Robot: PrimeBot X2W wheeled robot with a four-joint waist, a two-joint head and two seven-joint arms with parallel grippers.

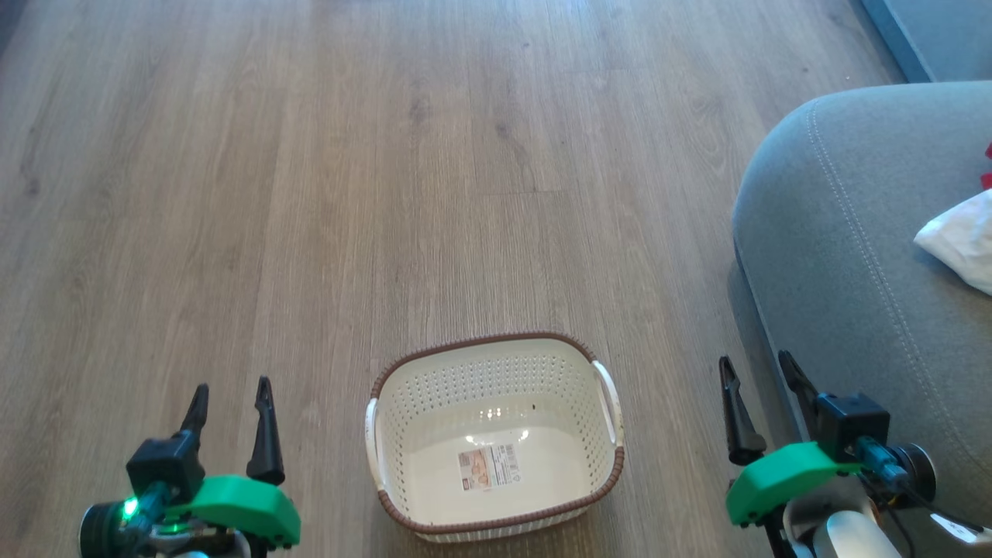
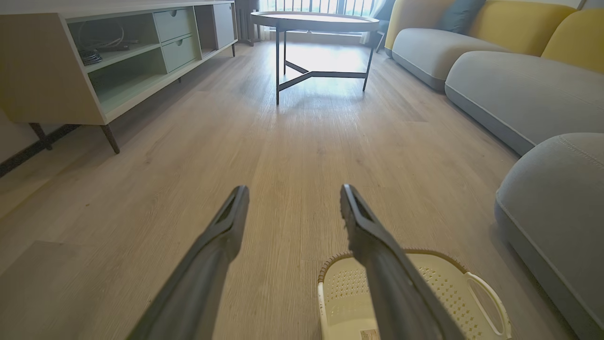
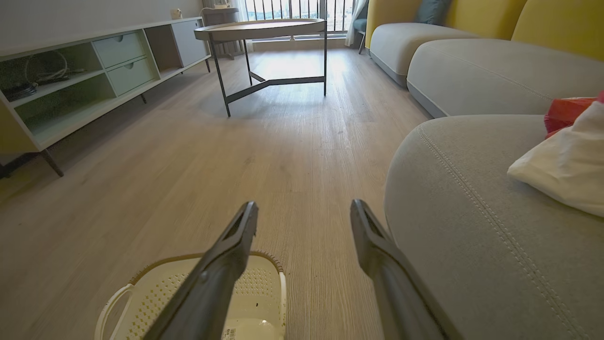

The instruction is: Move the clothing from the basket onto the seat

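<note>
Clothing [image 1: 961,236] likely limp and light, well in from seat [image 1: 837,232] corner, best pinched at a raised fold; left gripper [image 1: 232,385], right gripper [image 1: 754,358] spread, empty.

living room (sofa [image 3: 465,222], coffee table [image 3: 262,28])

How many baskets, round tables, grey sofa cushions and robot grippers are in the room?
Basket: 1
Round table: 1
Grey cushions: 3, the near seat, middle cushion, far cushion
Grippers: 2, the left gripper and right gripper
Total: 7
</note>
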